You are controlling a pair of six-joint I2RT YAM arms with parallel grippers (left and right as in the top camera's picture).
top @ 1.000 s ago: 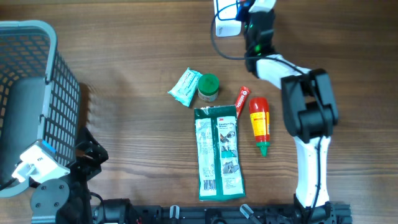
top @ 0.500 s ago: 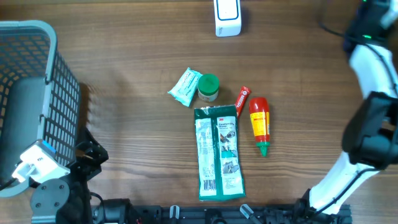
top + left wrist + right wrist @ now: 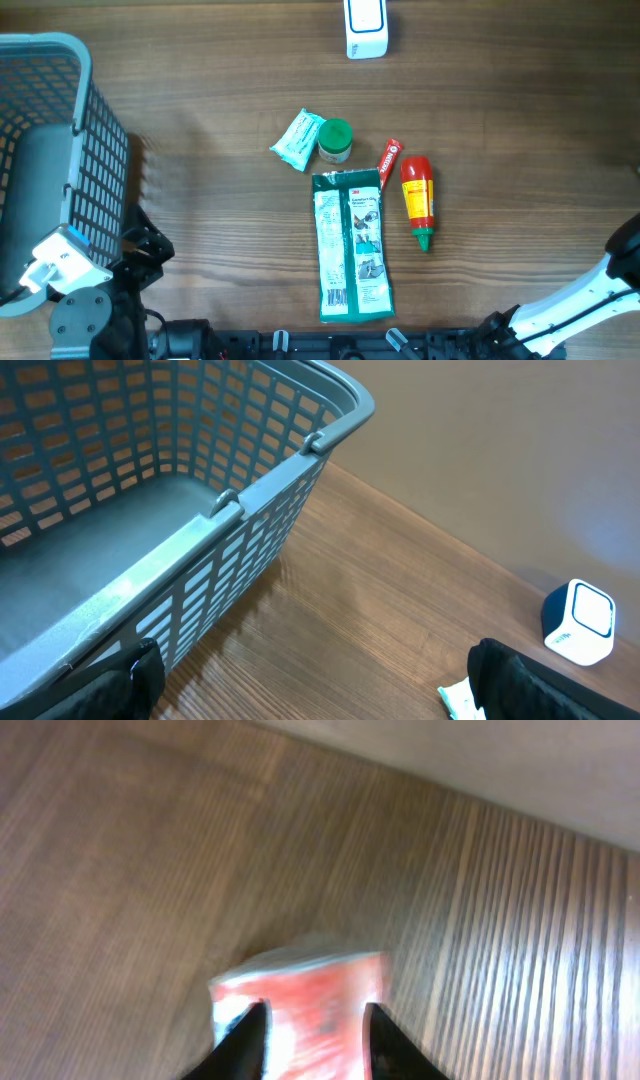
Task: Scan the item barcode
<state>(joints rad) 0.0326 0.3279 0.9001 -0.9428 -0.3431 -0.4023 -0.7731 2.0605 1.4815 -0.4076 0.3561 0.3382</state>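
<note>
Basket (image 3: pixel 105 160) far left, left pincer (image 3: pixel 320 682) spread wide next to it, empty. Middle of the table (image 3: pixel 200 100): jar (image 3: pixel 335 140), long packet (image 3: pixel 352 245), sauce bottle (image 3: pixel 417 195); scanner (image 3: pixel 366 28) at the far edge. Right pincer (image 3: pixel 310 1032), off to the right, straddles a blurred red item (image 3: pixel 300 985); gripping or letting go, we can't tell. We judge the item well apart from the scanner, but it has already been there, so next we'd fetch another.

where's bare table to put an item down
Bare wood lies between the basket and the green packet, right of the sauce bottle, and below the scanner. Crowded centre: jar, tube, pouch.
</note>
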